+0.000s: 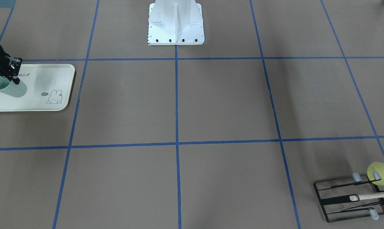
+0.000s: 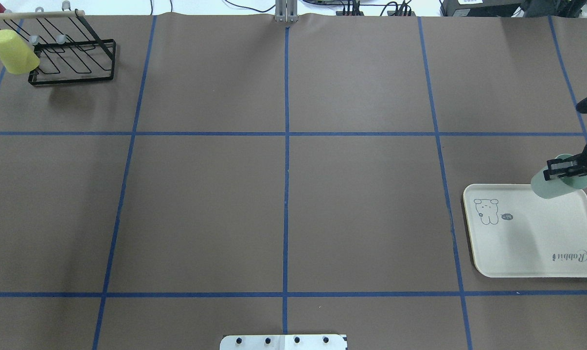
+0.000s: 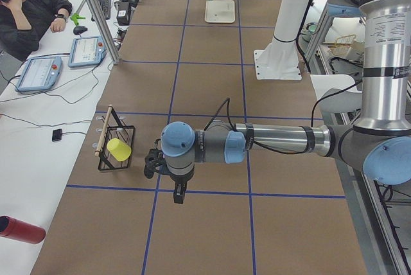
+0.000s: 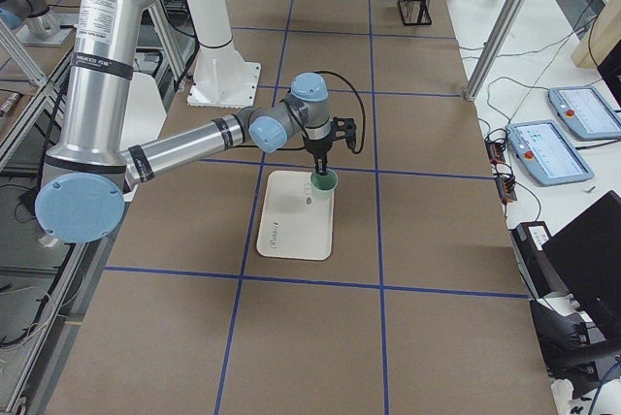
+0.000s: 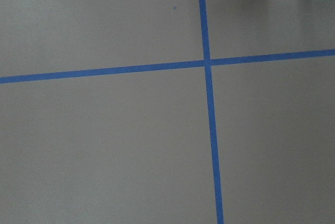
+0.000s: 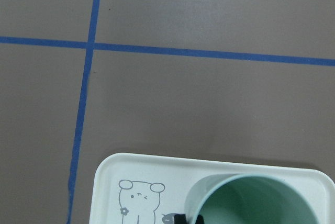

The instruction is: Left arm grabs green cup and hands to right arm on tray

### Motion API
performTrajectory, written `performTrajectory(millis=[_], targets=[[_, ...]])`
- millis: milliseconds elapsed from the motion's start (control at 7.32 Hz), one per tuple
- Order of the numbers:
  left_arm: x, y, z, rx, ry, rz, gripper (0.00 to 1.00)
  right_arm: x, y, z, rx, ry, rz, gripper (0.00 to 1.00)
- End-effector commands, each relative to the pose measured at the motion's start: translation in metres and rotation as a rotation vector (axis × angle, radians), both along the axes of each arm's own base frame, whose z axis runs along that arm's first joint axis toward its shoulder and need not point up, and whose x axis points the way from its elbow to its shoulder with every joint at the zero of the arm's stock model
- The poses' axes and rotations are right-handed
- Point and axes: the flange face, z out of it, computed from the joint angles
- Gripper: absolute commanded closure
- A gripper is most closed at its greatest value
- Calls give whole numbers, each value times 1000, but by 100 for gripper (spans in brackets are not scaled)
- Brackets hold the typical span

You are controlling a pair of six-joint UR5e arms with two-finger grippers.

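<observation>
Being pinched at its rim by the right gripper, the green cup is being held over the tray with its open mouth up. The cup wall is being squeezed between the two black fingers. The bottom of the cup is being kept above the tray. In the right wrist view the cup is being shown just beside the little bunny drawing, close to the tray's edge. The right arm is being stretched out low over the brown table to reach this spot. The left arm is being held out well apart from the tray, at the other end of the table. The left gripper is being pointed down near the black wire rack. It cannot be told whether this gripper is spread or pressed together, as it is being seen only from the side and very small. Only brown table and blue tape lines are being shown by the left wrist camera. A yellow cup is being carried on the rack, tipped over on its side.
</observation>
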Motion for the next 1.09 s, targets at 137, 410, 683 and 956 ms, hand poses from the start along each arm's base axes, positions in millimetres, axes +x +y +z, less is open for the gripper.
performTrajectory(millis=[137, 410, 683, 956], targets=[[0, -3, -1, -1, 1, -4, 0, -40, 35, 20, 1, 74, 3, 100], [0, -3, -1, -4, 3, -4, 0, -31, 57, 41, -11, 77, -2, 100], [0, -3, -1, -2, 3, -4, 0, -38, 72, 50, -24, 75, 5, 100], [0, -3, 1, -5, 3, -4, 0, -54, 75, 49, -2, 94, 16, 100]])
